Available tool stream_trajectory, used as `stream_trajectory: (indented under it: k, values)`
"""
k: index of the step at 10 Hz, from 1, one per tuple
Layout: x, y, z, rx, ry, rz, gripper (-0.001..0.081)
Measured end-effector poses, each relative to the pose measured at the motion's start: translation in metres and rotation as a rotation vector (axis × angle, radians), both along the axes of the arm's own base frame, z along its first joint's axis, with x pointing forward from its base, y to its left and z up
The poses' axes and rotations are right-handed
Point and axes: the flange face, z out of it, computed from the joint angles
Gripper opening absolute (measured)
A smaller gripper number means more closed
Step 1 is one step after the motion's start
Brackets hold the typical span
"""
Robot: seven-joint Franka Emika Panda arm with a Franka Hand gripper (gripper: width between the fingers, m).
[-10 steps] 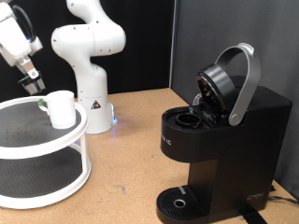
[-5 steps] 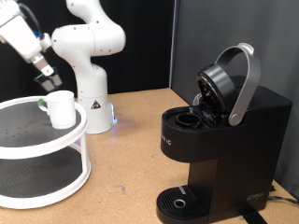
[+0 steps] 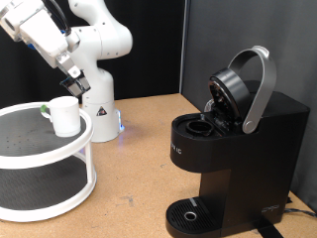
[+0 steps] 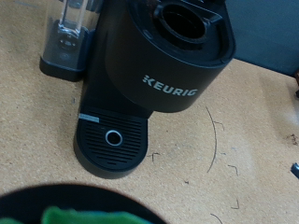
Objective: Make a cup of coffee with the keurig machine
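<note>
Gripper [image 3: 75, 83] hangs above the cup [image 3: 64, 115].
Its opening is unclear; the cup, just below, could tip if bumped.

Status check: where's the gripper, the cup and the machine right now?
Gripper in the air above the cup, holding a dark pod. Cup on the white two-tier stand. Keurig machine lid open, drip base bare.

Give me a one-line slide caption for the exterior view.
Gripper above the cup on the white stand; keurig machine lid raised.
</note>
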Motion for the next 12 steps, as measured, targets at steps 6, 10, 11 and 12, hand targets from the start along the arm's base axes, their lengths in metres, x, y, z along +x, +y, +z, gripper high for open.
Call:
stream_trajectory:
  k: [6,10,11,12]
  values:
    - [0.028,0.049,0.028,0.262,0.202,-0.066,0.0451]
    - [0.041,0.067,0.033,0.263,0.197,-0.071,0.0451]
    - [0.043,0.073,0.035,0.266,0.198,-0.064,0.0451]
    - [0.045,0.085,0.038,0.259,0.209,-0.054,0.0451]
